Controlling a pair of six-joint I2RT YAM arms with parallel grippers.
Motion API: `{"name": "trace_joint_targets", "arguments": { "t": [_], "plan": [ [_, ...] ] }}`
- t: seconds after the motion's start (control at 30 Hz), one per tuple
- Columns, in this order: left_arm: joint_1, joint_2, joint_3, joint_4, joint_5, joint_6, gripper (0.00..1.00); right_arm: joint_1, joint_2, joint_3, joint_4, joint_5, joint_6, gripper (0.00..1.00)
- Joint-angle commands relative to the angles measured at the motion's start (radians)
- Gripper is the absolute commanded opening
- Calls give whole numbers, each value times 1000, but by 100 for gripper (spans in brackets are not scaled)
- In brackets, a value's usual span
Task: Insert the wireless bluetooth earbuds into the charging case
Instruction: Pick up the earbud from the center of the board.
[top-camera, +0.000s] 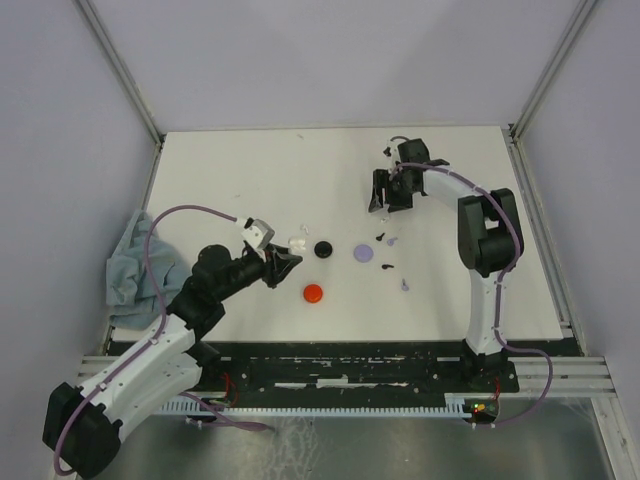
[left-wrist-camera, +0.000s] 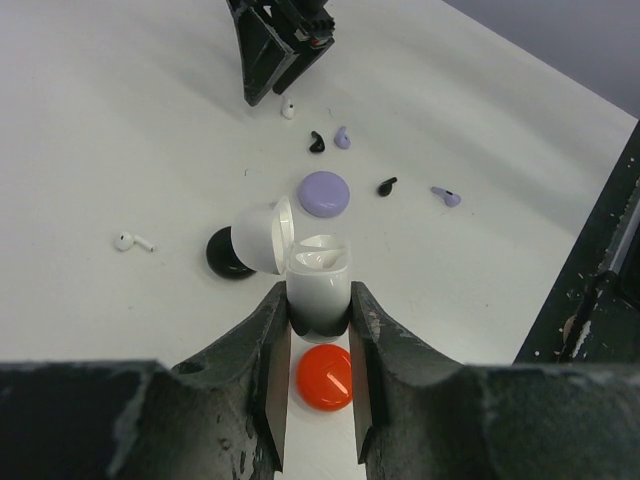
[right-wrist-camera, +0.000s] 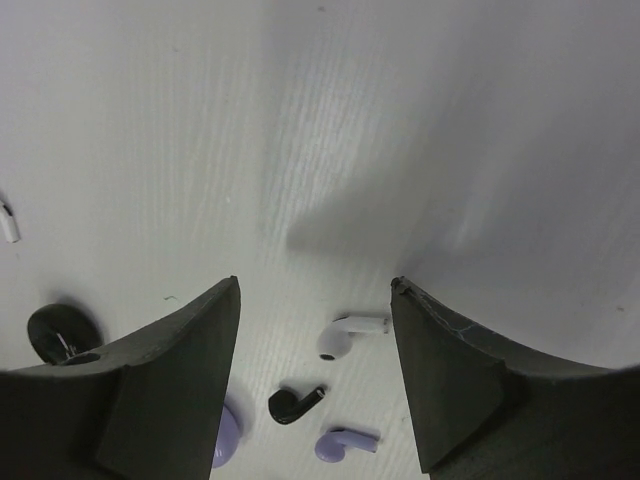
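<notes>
Two left fingers (left-wrist-camera: 272, 325) pinch the base of the white charging case (left-wrist-camera: 320, 272), its lid swung open. A lone white earbud (left-wrist-camera: 130, 241) lies on the counter (left-wrist-camera: 120, 120), well apart from the case. The right fingers (right-wrist-camera: 205, 335) stand spread above a second white earbud (right-wrist-camera: 345, 335), with a black earbud (right-wrist-camera: 295, 403) and a lavender earbud (right-wrist-camera: 345, 443) just beside it.

arms (top-camera: 140, 365): white links, black joints | cables (top-camera: 150, 245): lavender | end effector fingers (left-wrist-camera: 255, 385): dark grey
</notes>
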Motion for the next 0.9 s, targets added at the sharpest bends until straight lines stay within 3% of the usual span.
{"name": "trace_joint_targets", "arguments": {
  "t": [0.0,0.57,0.87],
  "plan": [
    [5,5,49,23,18,69,3,-6,-54,-48,-22,1,5,70],
    [4,30,57,28,46,65,3,13,-143,-124,-125,-67,-23,60],
    [5,31,55,38,49,65,3,56,-131,-5,-235,151,-110,52]
  ]
}}
